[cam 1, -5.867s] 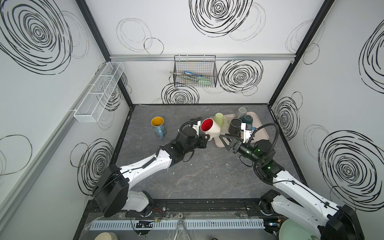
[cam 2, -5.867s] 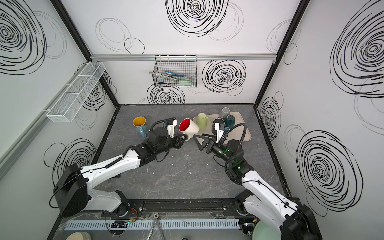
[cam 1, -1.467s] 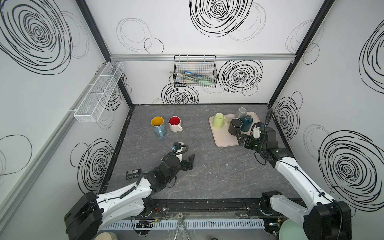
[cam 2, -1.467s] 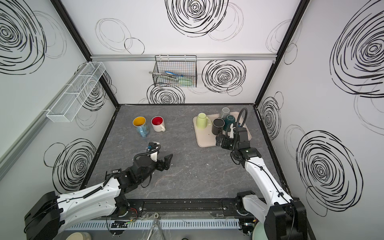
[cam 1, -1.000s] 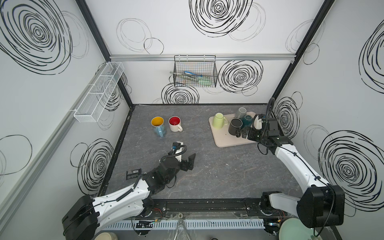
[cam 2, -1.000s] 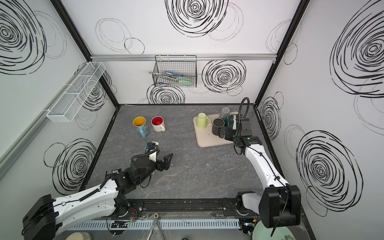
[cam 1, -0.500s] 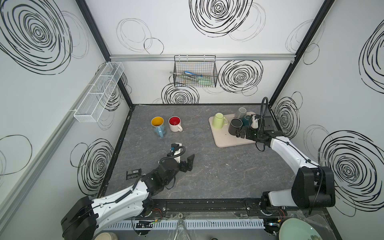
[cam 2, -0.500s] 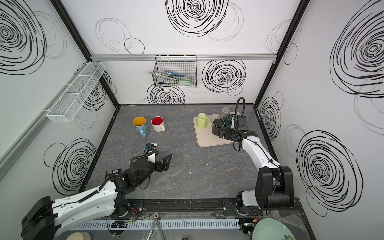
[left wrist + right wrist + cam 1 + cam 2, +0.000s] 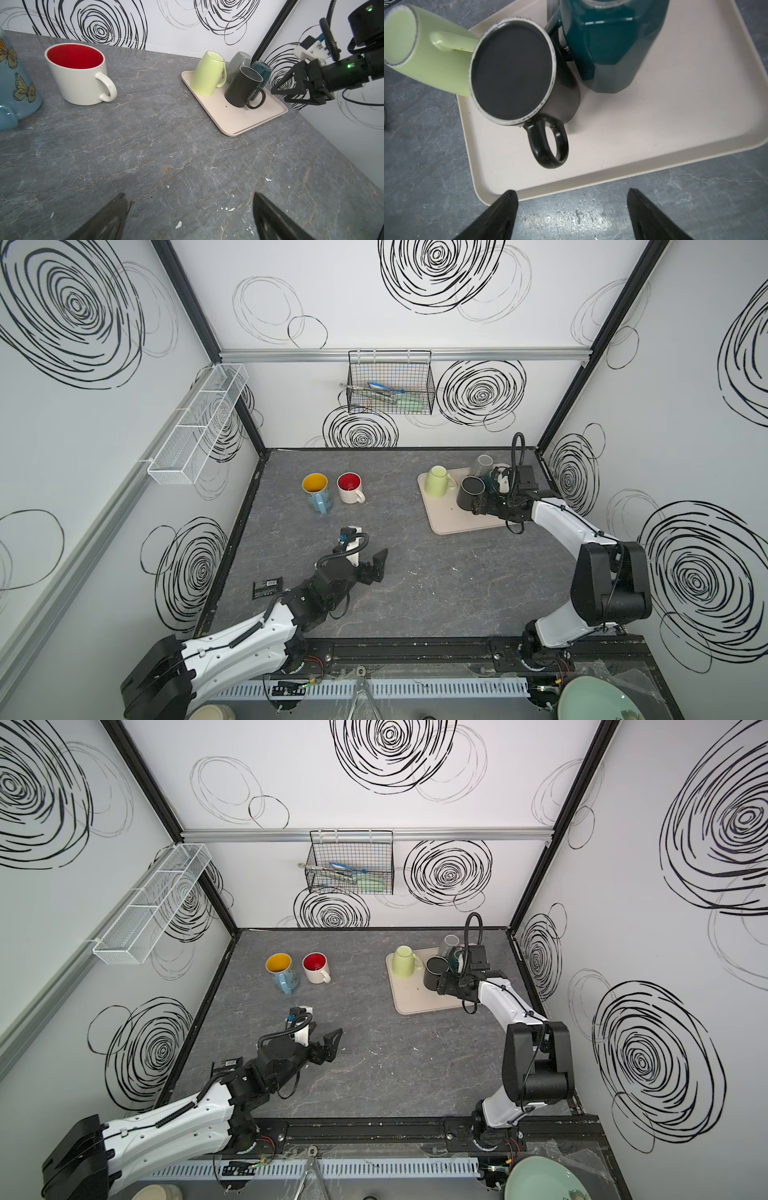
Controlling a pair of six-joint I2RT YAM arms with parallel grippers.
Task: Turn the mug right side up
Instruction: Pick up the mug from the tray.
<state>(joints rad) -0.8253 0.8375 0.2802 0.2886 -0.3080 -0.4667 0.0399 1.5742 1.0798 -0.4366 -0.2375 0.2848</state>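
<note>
Four mugs stand bottom-up on the beige tray (image 9: 455, 523) at the far right corner of the tabletop (image 9: 432, 585): a green mug (image 9: 438, 477), a grey mug (image 9: 482, 464), a teal mug (image 9: 608, 41) and the black mug (image 9: 471, 491). The black mug is yours to turn, and its handle points at your right gripper (image 9: 571, 192). That pincer hovers just beside the handle, fingers spread, pinching nothing and touching nothing. Your left gripper (image 9: 189, 195) hangs over the near left part of the tabletop, also spread and empty. Toward the far left corner you have a white mug (image 9: 350, 489), red inside, and a blue mug (image 9: 316, 491), both upright and well apart from the tray.
</note>
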